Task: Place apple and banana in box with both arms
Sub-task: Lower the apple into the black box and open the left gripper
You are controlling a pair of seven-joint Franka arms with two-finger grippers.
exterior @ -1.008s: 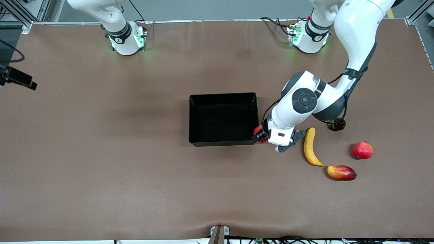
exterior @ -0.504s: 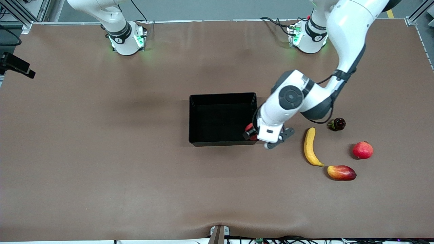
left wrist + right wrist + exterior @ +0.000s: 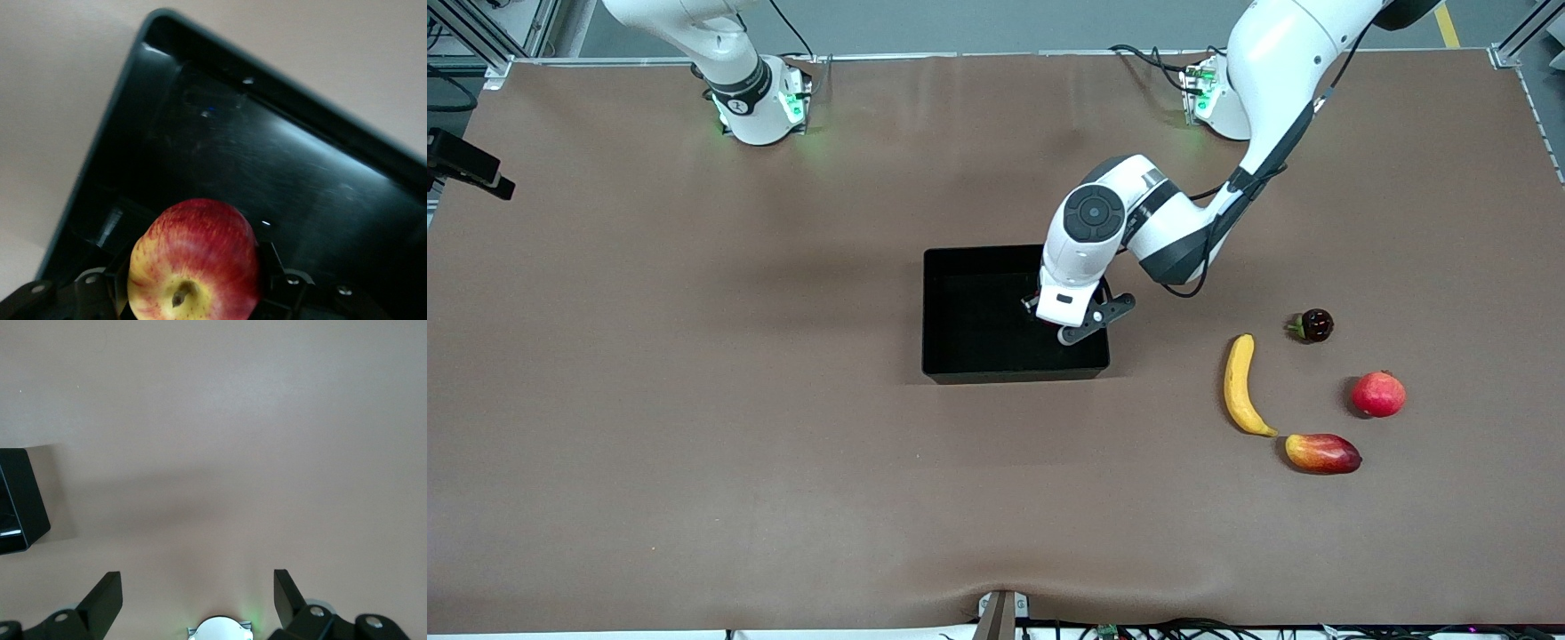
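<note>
My left gripper hangs over the box, a black tray in the middle of the table, above its end toward the left arm. In the left wrist view the gripper is shut on the apple, red with a yellow patch, and holds it above the box floor. In the front view the hand hides the apple. The banana lies on the table toward the left arm's end, nearer the front camera than the box. My right gripper is open and empty, high over bare table near its own base.
A red-yellow mango lies at the banana's tip. A plain red round fruit and a small dark fruit lie close by, toward the left arm's end. A corner of the box shows in the right wrist view.
My left gripper has carried the apple from beside the box's corner to over the box's inside. The fruits on the table have not moved.
</note>
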